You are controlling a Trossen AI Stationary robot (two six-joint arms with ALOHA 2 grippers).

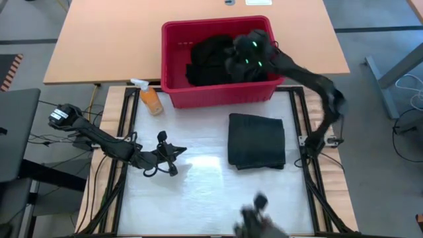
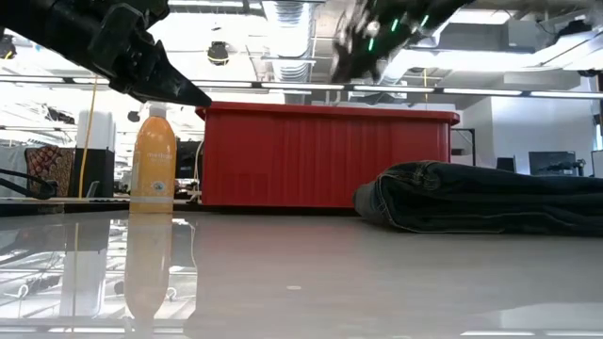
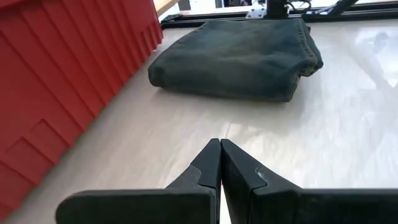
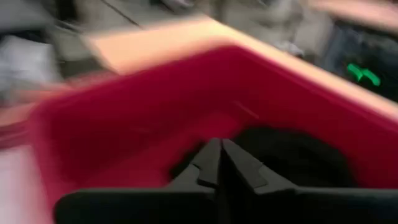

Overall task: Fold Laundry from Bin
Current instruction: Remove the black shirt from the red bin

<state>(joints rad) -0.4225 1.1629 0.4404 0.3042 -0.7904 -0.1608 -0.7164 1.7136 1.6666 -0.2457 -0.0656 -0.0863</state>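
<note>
The red bin (image 1: pixel 198 26) stands at the table's far side with dark laundry (image 1: pixel 208 63) heaped inside it. My right gripper (image 1: pixel 231 59) hangs above that heap, over the bin's right half. In its wrist view its fingers (image 4: pixel 219 149) are shut and hold nothing, with the laundry (image 4: pixel 292 155) below. A folded dark garment (image 1: pixel 256 140) lies flat on the table in front of the bin. At the table's left my left gripper (image 3: pixel 219 146) is shut and empty, held above the table top and pointing toward the folded garment (image 3: pixel 242 56).
An orange spray bottle (image 1: pixel 151 99) stands upright by the bin's near left corner. A dark blurred object (image 1: pixel 258 215) sits at the table's near edge. Bare table top (image 1: pixel 198 192) lies between my left gripper and the folded garment.
</note>
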